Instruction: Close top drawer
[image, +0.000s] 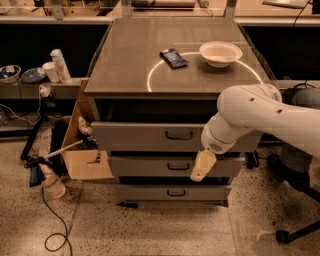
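Positioning for the push: the top drawer (145, 136) stands pulled out at frame centre, with a dark gap above its front. My gripper (202, 166) hangs lower, right of centre, before the middle drawer (145, 166). Its jaws are wide open, holding nothing. Next, I judge, I must rise to the top front and press squarely inward.

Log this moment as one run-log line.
top drawer: pulled out | gripper: in front of middle drawer, right half | step: close not yet done
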